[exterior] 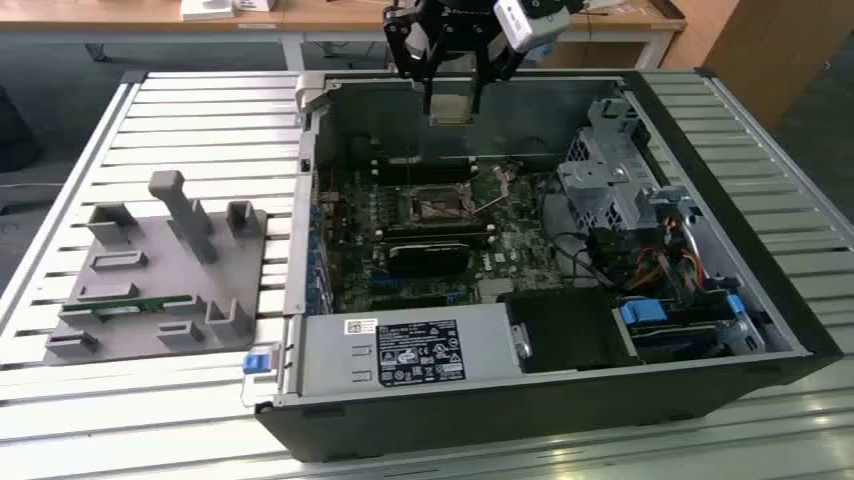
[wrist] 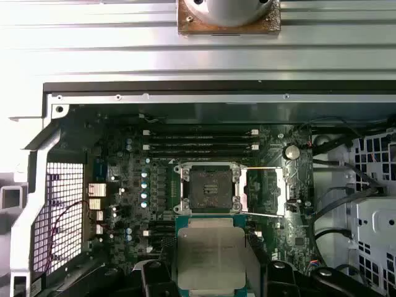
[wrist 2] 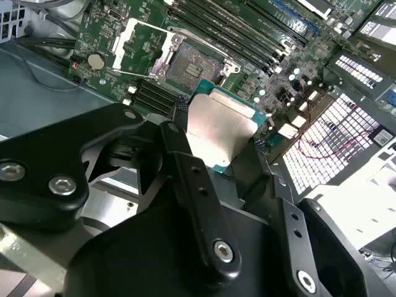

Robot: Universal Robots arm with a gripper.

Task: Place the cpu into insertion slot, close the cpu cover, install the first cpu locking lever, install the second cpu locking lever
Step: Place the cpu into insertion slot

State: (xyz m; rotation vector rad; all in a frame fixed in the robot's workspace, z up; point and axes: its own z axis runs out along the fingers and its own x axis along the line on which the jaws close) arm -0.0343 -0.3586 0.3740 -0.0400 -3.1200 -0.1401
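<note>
The pincer (wrist 2: 218,127) grips the cpu (wrist: 210,260) by two opposite edges, held over the open case (exterior: 534,405). Beneath it the slot (wrist: 207,185) lies bare, its cover (wrist: 242,192) flipped open alongside.

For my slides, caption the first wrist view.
End effector gripping the cpu, insertion slot bare, cpu cover swung open.

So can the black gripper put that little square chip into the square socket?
Probably yes. The black gripper holds the silver square chip above the open case. The dark silver-rimmed socket lies bare, and its thin silver frame cover is swung aside. Nothing appears to block the way down.
</note>
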